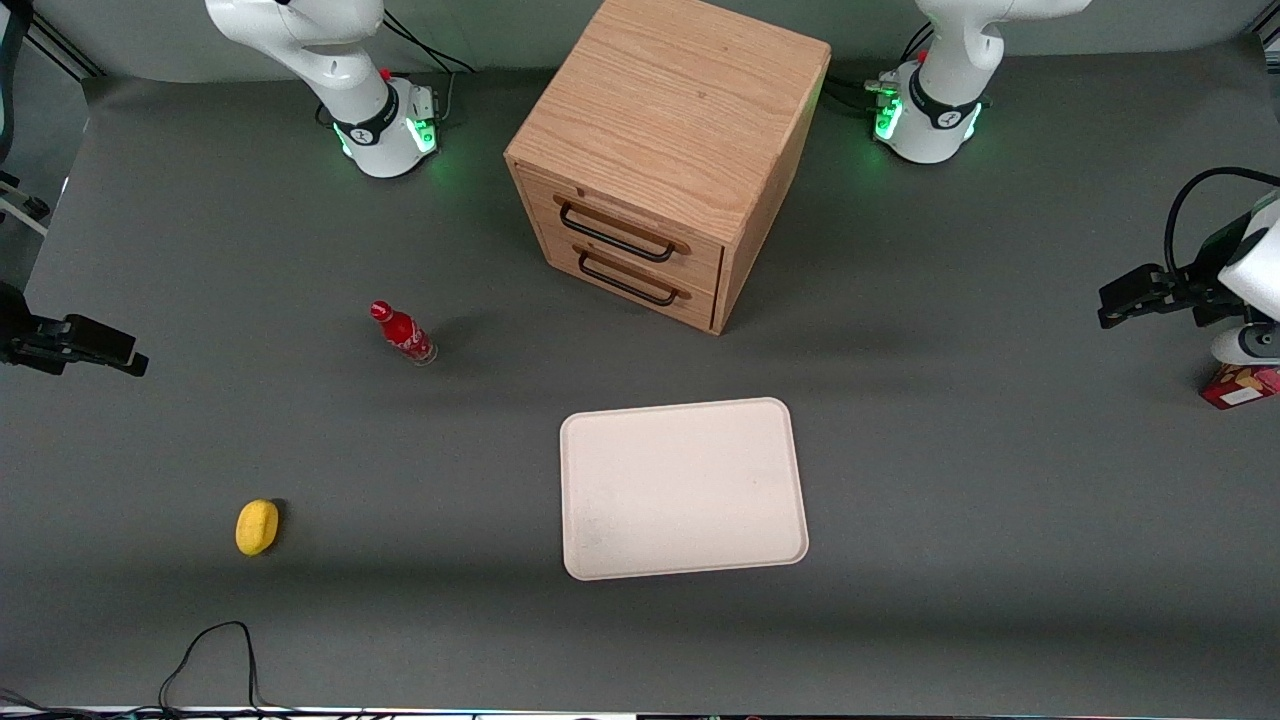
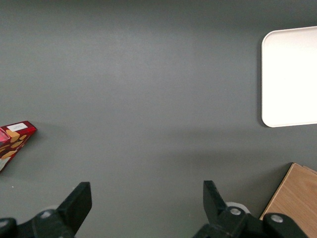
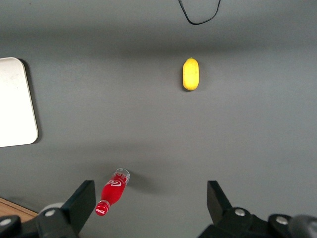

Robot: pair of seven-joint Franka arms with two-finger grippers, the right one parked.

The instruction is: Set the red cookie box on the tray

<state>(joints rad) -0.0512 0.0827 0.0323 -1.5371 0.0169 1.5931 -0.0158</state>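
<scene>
One red cookie box [image 1: 1243, 386] is recorded lying on the grey table [image 1: 1000, 520] at the working arm's end, only partly in view, so its long axis cannot be told. One cream-white tray [image 1: 684, 487] is set near the middle of the table, well apart from the box, nearer the front camera than the wooden drawer cabinet [image 1: 665, 150]. The gripper [image 2: 147, 201] is held above bare table, fingers [image 2: 79, 199] spread wide, nothing between them.

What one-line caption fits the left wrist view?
Open gripper above bare table, red cookie box and tray at opposite edges.
</scene>
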